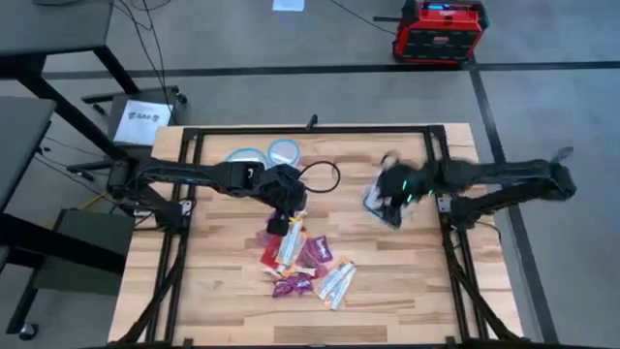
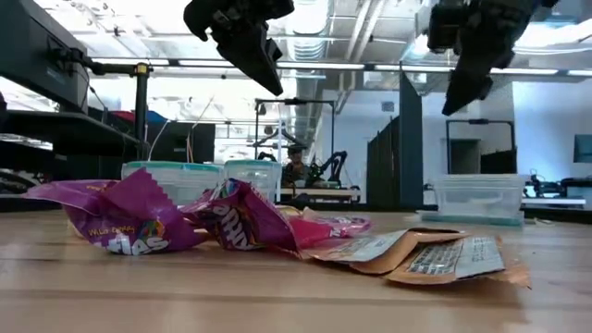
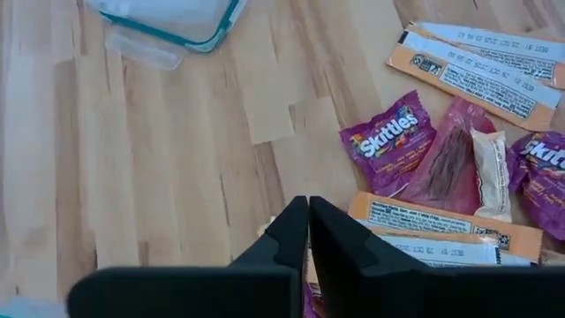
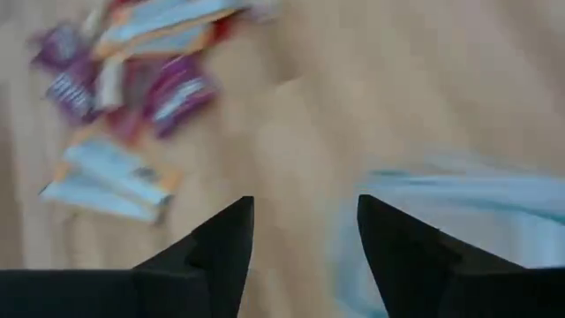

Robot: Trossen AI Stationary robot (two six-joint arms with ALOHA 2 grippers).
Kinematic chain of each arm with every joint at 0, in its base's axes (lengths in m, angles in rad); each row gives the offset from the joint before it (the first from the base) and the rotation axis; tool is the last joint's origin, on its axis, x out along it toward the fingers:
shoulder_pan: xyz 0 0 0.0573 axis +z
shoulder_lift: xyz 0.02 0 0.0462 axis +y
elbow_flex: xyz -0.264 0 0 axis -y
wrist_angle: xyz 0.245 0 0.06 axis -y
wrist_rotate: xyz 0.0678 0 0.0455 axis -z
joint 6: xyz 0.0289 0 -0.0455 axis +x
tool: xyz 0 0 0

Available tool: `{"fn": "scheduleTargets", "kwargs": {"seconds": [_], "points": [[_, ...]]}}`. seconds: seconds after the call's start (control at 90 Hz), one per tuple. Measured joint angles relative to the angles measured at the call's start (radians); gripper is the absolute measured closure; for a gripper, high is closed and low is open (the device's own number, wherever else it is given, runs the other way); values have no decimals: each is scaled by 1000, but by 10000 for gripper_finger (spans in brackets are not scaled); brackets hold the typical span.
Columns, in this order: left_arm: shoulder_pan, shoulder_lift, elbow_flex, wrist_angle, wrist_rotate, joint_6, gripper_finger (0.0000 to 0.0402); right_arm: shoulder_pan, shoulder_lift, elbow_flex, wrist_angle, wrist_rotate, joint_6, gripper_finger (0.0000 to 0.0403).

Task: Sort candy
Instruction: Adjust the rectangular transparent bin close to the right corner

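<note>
My left hand (image 1: 284, 206) hung with fingers pressed together, empty, just above the candy (image 1: 305, 264) heaped on the counter (image 1: 223, 291). My right hand (image 1: 392, 194) was spread over a clear container (image 1: 373, 202), candy well apart.

Magenta packets (image 3: 392, 144) are showing white lettering with rainbow stripes. Orange-edged bars (image 3: 472, 73) at the frame's upper right are carrying white panels of dark print. A clear container (image 3: 168, 19) at the upper left is showing a teal rim. The counter (image 3: 132, 159) is showing pale wood planks. Both tools (image 3: 308, 231) (image 4: 305, 231) are showing black.
</note>
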Motion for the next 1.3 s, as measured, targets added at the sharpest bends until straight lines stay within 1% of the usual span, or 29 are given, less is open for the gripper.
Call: {"fn": "scheduleTargets", "kwargs": {"seconds": [0.111, 0.222, 0.367, 0.611, 0.733, 0.9, 1.3], "points": [[0, 0, 0, -2, 0, -13, 402, 133, 135, -15, 59, 87, 99, 243], [0, 0, 0, -5, 0, -14, 402, 194, 257, -17, 65, 138, 171, 263], [0, 0, 0, -10, 0, -15, 402, 193, 366, -17, 95, 151, 195, 287], [0, 0, 0, -13, 0, -32, 402, 148, 488, -18, 126, 162, 197, 311], [0, 0, 0, -26, 0, -49, 402, 133, 508, -38, 135, 164, 198, 323], [0, 0, 0, -36, 0, -50, 402, 128, 497, -52, 131, 183, 198, 334], [0, 0, 0, -39, 0, -52, 402, 74, 473, -55, 69, 202, 161, 336]]}}
